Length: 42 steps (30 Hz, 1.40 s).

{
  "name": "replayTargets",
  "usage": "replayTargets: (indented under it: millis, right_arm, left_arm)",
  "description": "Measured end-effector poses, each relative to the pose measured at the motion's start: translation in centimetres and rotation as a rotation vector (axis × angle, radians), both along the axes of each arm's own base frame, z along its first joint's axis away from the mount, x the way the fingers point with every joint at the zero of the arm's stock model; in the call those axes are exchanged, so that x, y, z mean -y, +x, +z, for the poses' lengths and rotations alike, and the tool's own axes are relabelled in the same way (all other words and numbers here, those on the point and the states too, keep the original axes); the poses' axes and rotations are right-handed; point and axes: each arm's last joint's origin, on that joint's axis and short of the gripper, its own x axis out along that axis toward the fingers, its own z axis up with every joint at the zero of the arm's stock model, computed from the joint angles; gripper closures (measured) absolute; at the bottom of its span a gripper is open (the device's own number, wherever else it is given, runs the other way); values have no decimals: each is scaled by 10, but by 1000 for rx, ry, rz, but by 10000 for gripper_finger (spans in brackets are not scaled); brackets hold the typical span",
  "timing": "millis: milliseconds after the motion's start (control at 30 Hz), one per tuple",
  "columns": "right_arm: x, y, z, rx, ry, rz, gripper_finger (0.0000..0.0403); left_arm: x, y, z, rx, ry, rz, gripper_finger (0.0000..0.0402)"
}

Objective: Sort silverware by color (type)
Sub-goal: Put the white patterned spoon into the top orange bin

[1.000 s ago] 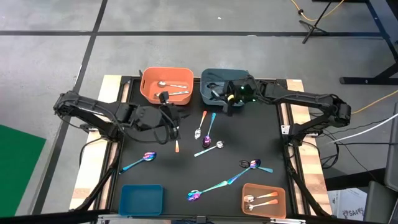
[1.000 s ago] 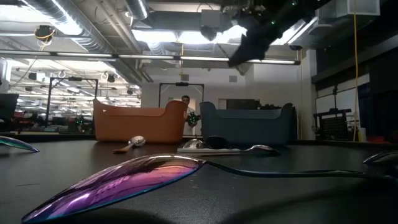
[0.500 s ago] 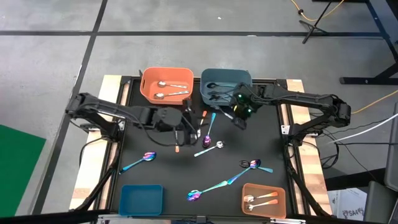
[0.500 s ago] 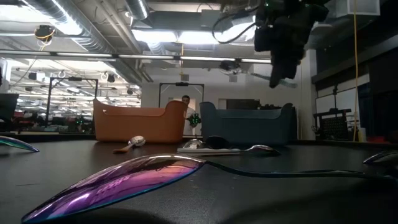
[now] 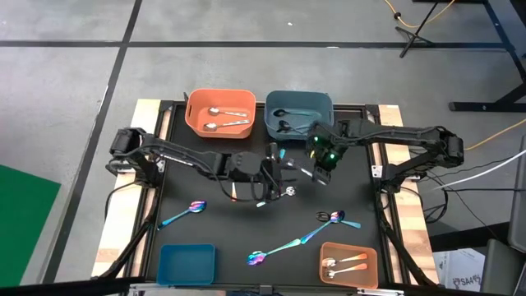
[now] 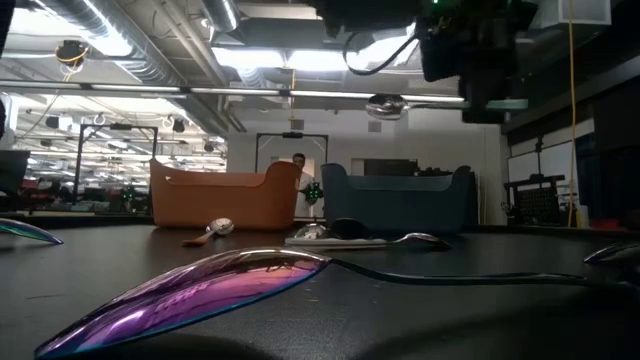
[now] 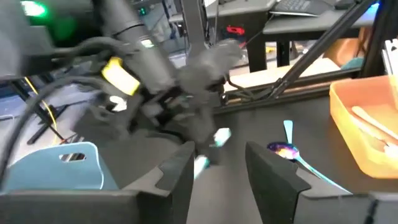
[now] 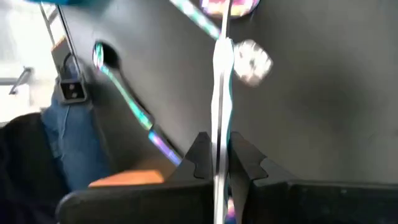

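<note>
Black matting covers the table [image 5: 205, 247], which stands on a grey concrete floor; in the low view an open workshop with ceiling lights is seen behind it. Small thin spoons are scattered across the mat and sorted into three of the four bins. Two plain silver spoons [image 5: 220, 117] lie in the orange bin [image 5: 191, 115] at the far side, and black spoons [image 5: 289, 119] are seen in the dark blue bin [image 5: 325, 103] just beside it. Two orange-handled spoons [image 5: 343, 262] rest in the near orange bin [image 5: 349, 279] on the right. The near blue bin [image 5: 186, 261] stands at the left. An iridescent purple-blue spoon with a teal handle [image 5: 182, 215] lies on the mat at the left, a second one [image 5: 275, 249] near the front, and another pair [image 5: 333, 218] to the right of centre.

The left gripper [image 5: 275, 168] is held over the middle of the table, with its fingers [image 7: 180, 171] set apart and nothing seen between them. The right gripper [image 5: 316, 170] hangs close by, to its right, pressed together on a thin teal-handled spoon [image 8: 222, 81] that runs straight out from between its fingers. Writing like "PSA" is seen on the white box at the lower right.
</note>
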Motion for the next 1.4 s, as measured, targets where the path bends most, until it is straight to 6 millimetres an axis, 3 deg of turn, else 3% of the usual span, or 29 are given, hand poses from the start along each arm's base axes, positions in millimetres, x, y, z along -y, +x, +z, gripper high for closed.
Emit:
replayTargets:
  millis: [167, 467, 867, 1033, 1400]
  right_arm:
    - [-19, -3, -2, -119, 62, -23, 399]
    - [-38, -2, 1, -248, 326, -101, 398]
    - [-40, 6, 6, -314, 529, -241, 398]
    - [-39, 14, 9, -234, 539, -225, 398]
    - [-39, 15, 11, -229, 560, -225, 398]
  left_arm:
    - [2, 9, -12, 14, -7, -4, 263]
    - [20, 21, -36, 13, 16, -49, 262]
    - [26, 24, -43, 1, 105, -78, 262]
    - [26, 24, -43, -3, 114, -119, 262]
    - [26, 24, -44, -16, 187, -150, 262]
